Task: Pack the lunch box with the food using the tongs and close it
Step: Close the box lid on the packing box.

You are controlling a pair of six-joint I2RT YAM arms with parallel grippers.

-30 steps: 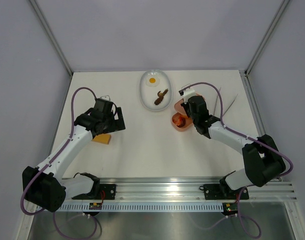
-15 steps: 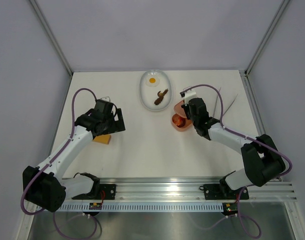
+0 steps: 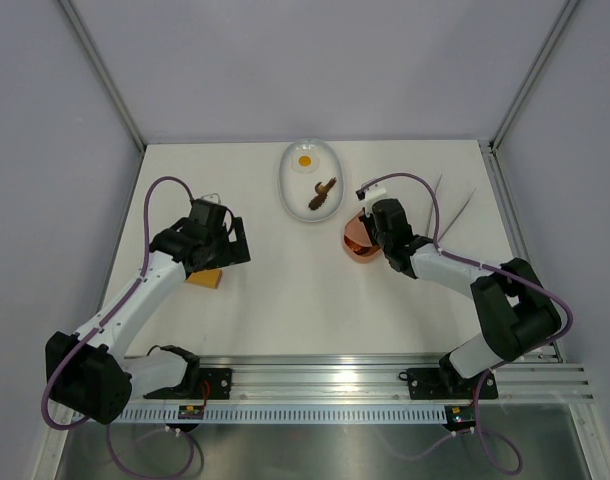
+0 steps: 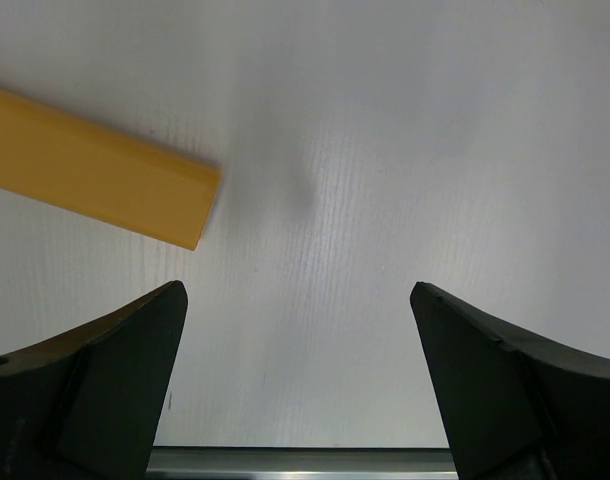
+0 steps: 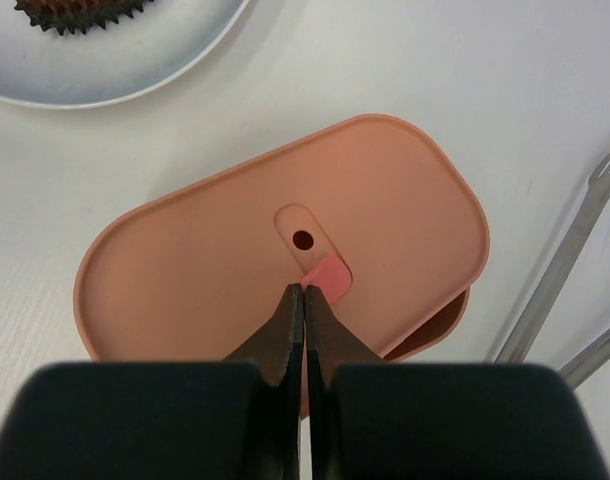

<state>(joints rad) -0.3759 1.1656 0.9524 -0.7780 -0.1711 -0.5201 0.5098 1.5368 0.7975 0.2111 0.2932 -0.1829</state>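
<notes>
The pink lid (image 5: 205, 270) lies skewed over the lunch box (image 5: 437, 331), whose rim shows under the lid's right corner. My right gripper (image 5: 303, 292) is closed on the small red tab (image 5: 330, 274), holding the lid by it. From above, the lunch box (image 3: 355, 246) sits just left of that gripper (image 3: 368, 228). The tongs (image 5: 570, 255) lie on the table to the right, also visible from above (image 3: 453, 207). Food stays in the white dish (image 3: 285, 185): a fried egg (image 3: 305, 160) and brown pieces (image 3: 322, 193). My left gripper (image 4: 297, 300) hangs open over bare table.
A yellow-orange block (image 4: 95, 170) lies on the table left of my left gripper, under that arm in the top view (image 3: 204, 277). The white dish's rim (image 5: 135, 85) is close beyond the lid. A metal rail runs along the near table edge (image 3: 315, 372).
My right gripper has shifted left and nearer, and the lid has slid with it over the lunch box, hiding the food inside. The left arm has not moved.
</notes>
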